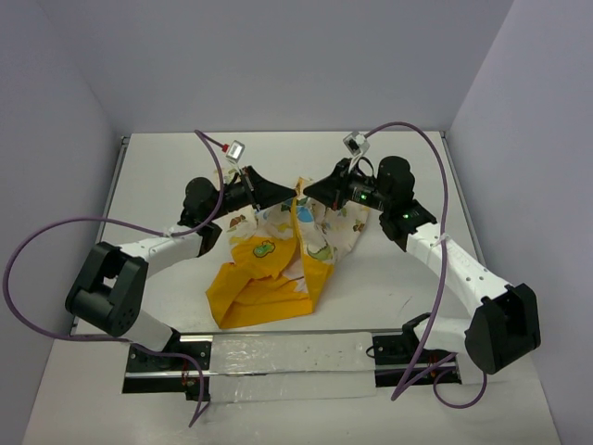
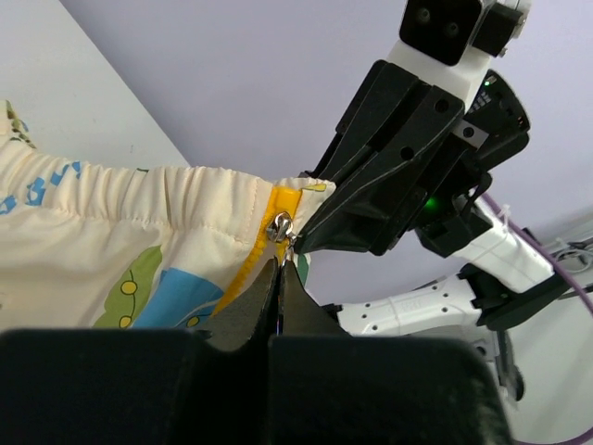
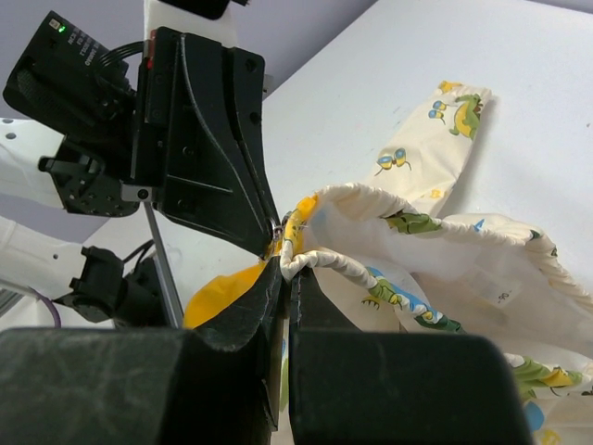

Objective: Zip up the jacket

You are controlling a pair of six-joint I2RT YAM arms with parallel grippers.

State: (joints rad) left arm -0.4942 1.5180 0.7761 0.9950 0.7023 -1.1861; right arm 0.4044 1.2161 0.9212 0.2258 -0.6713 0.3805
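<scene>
The jacket (image 1: pixel 326 234) hangs in the middle of the table, lifted at its top edge, with its yellow lining and green patch (image 1: pixel 264 248) spread below. My left gripper (image 1: pixel 292 196) comes in from the left. In the left wrist view it (image 2: pixel 280 261) is shut, with its tips pinched just under the silver zipper slider (image 2: pixel 279 225) on the yellow zipper tape. My right gripper (image 1: pixel 310 192) comes in from the right. In the right wrist view it (image 3: pixel 287 266) is shut on the rolled cream edge of the jacket (image 3: pixel 445 250), right beside the zipper. The two grippers almost touch.
A white table (image 1: pixel 417 306) between grey walls. A silver mounting rail (image 1: pixel 278 352) runs along the near edge between the arm bases. Purple cables (image 1: pixel 28 260) loop beside both arms. A loose jacket sleeve (image 3: pixel 445 120) lies flat on the table behind.
</scene>
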